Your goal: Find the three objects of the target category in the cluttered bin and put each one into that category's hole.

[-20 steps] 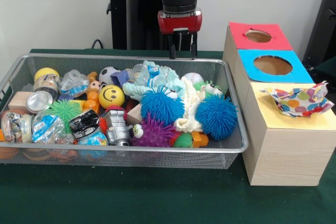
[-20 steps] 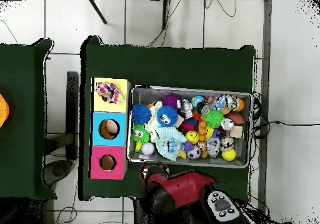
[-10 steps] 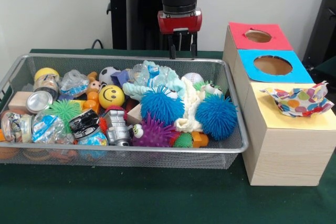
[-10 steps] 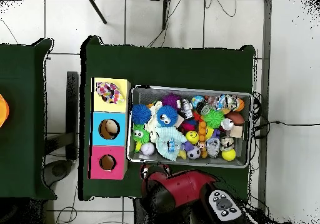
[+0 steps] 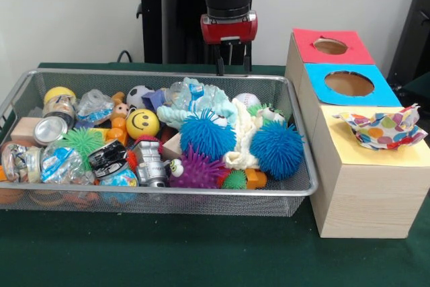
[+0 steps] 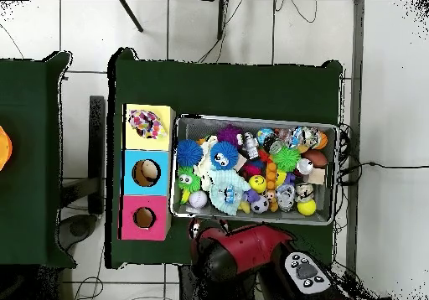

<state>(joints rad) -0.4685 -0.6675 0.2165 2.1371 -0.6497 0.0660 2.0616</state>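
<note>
One polka-dot cloth (image 5: 383, 129) lies bunched over the yellow-surround hole (image 5: 376, 144); the gripper (image 5: 232, 66) hangs empty above the bin's (image 5: 161, 74) far rim.

The two black fingers (image 5: 220, 64) stand apart, clamped on nothing. The wooden box (image 5: 366, 193) shows three coloured surrounds, and the red and blue holes are both uncovered. In the wire bin sit two blue spiky balls (image 5: 208, 134), one purple spiky ball (image 5: 196, 169), one yellow smiley ball (image 5: 142, 124), one mint-green cloth (image 5: 201, 99) and one cream cloth (image 5: 242, 146) among other clutter.
</note>
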